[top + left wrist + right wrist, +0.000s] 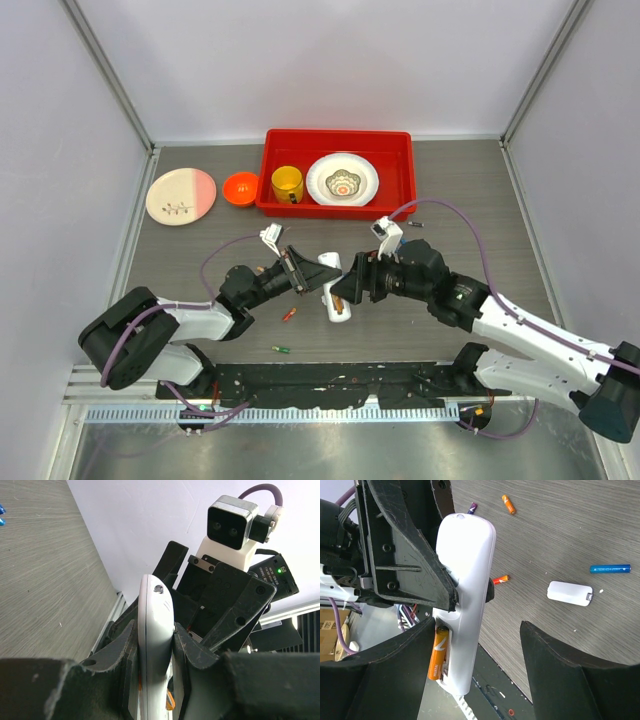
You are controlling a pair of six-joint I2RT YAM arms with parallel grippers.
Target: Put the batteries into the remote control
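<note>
Seated in remote control point(470, 575) compartment: orange battery point(436, 653)

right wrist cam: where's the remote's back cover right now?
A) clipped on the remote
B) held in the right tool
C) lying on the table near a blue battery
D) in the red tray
C: the white back cover lies flat on the table, apart from the remote control and close to the blue battery.
</note>
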